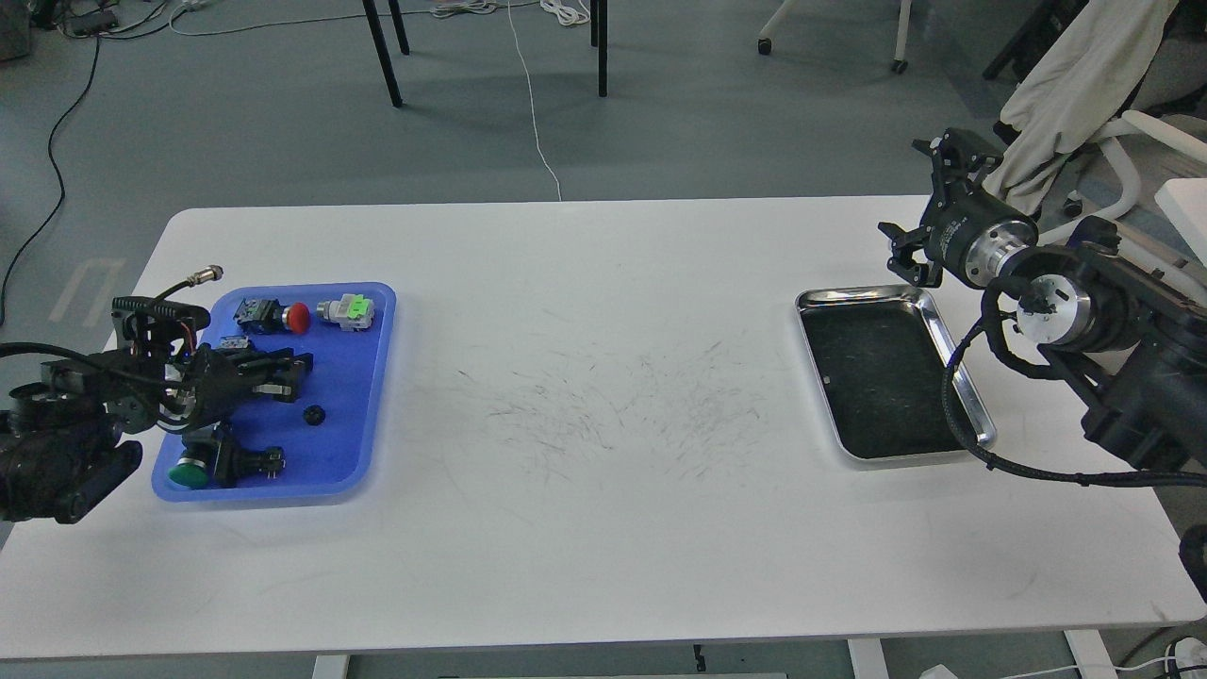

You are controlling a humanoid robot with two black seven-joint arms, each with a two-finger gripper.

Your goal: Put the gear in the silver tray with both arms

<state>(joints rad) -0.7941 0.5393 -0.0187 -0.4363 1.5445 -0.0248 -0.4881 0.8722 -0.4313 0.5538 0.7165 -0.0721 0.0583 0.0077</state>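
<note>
You were in a robotics lab/workshop: a scuffed white bench [603,490] on grey floor [283,141], cables [528,94] trailing past its far edge, black furniture legs [382,52] behind, a cloth-draped chair [1084,104] off the far right corner, and a blue tray [349,415] w/ industrial push-button parts near the left edge.

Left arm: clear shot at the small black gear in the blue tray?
Probably yes: the left gripper hovers over the blue plastic tray, and the small black gear lies uncovered just beside its fingers.
</note>
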